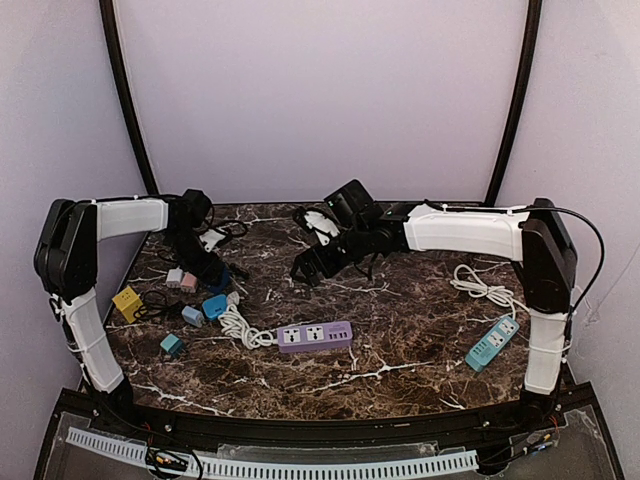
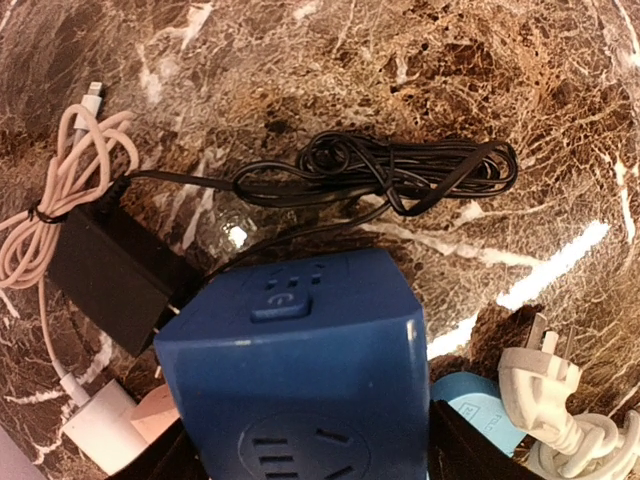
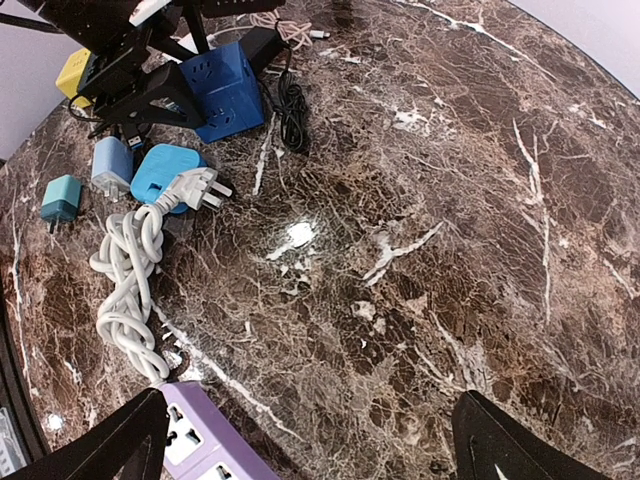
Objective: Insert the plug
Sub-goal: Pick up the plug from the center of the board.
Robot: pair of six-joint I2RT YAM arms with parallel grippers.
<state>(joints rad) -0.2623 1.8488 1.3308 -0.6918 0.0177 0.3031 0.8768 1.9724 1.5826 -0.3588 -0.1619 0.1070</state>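
Observation:
A white three-pin plug (image 2: 540,375) (image 3: 200,185) lies on the marble table at the end of a bundled white cord (image 3: 130,270). That cord runs to the purple power strip (image 1: 315,336) (image 3: 190,440). At the left of the table, my left gripper (image 1: 212,272) (image 2: 300,440) is closed on a dark blue cube socket (image 2: 300,350) (image 3: 225,90), with a black finger against each side. My right gripper (image 1: 310,268) (image 3: 310,440) hangs open over bare marble at mid table, holding nothing, with the purple strip by its left finger.
Around the cube lie a black adapter (image 2: 110,270), a coiled black cord (image 2: 400,170), a pink cable (image 2: 60,190), a white charger (image 2: 100,425) and a light blue adapter (image 3: 160,170). A yellow cube (image 1: 127,302) and a teal power strip (image 1: 492,342) lie farther off.

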